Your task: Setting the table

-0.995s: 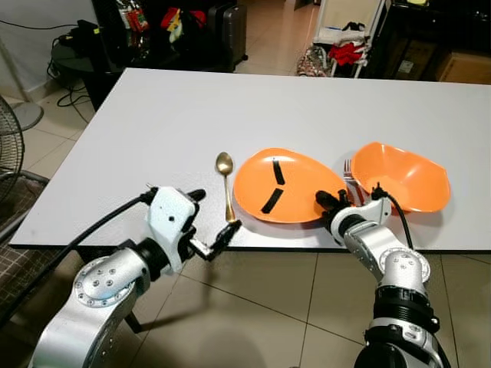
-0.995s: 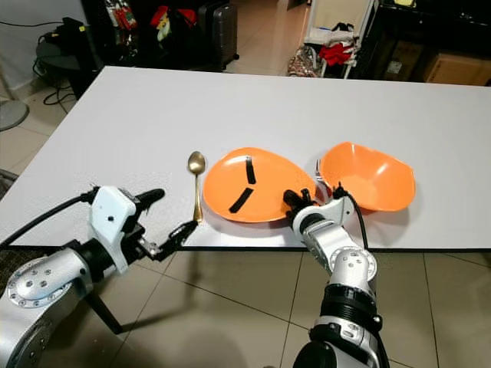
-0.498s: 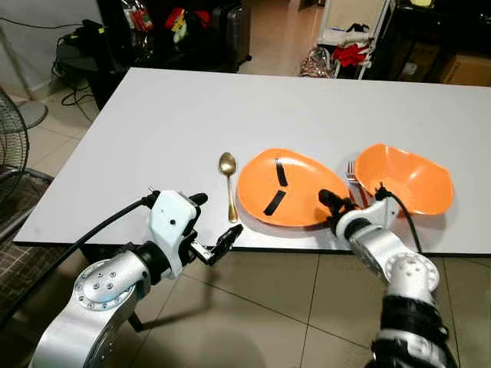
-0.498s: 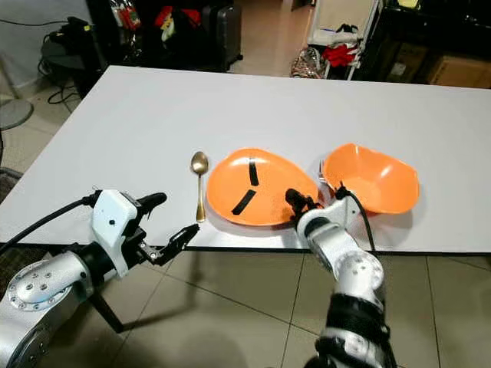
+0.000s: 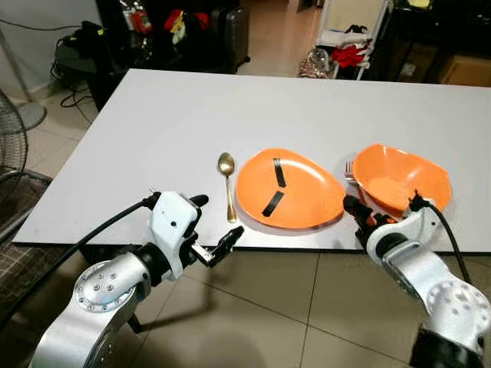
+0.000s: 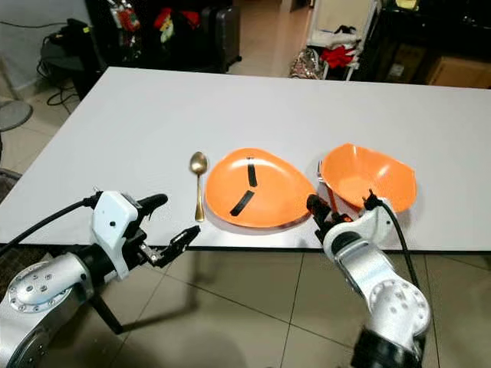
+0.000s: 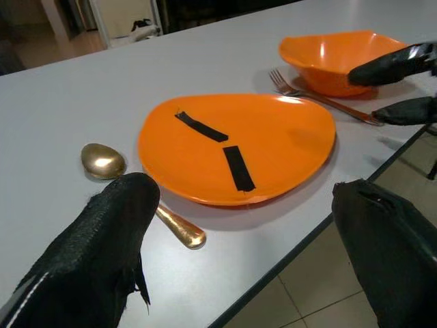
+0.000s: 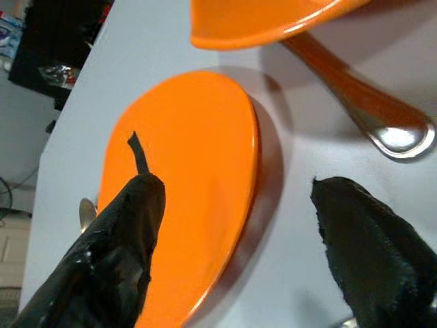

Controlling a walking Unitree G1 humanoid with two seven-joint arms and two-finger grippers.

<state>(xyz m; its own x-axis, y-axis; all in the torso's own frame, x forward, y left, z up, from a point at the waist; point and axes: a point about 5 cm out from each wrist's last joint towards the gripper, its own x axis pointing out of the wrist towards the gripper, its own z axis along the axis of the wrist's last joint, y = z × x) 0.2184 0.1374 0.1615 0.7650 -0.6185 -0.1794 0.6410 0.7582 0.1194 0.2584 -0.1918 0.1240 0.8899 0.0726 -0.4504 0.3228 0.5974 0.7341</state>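
Working the right gripper (image 5: 357, 216) at the table's (image 5: 153, 130) near edge, I have its fingers spread apart with nothing between them, poised over the gap between the orange plate (image 5: 288, 188) and the orange bowl (image 5: 400, 178). The fork (image 7: 321, 100) lies in that gap, tines toward the far edge, its handle running back toward me and partly tucked under the bowl's rim. In my right wrist view the handle end sits just beside one finger, not yet between the two.

I judge the step in hand is picking up that fork. To do it well I would centre the handle between the fingers before closing, come down low enough to catch the thin metal flat on the tabletop, and keep clear of the plate's rim so it is not nudged. Lifting should draw the handle out from the bowl without tipping it.

My left gripper (image 5: 220, 224) hangs open off the near edge, short of the gold spoon (image 5: 227, 183), which lies beside the plate's left rim.
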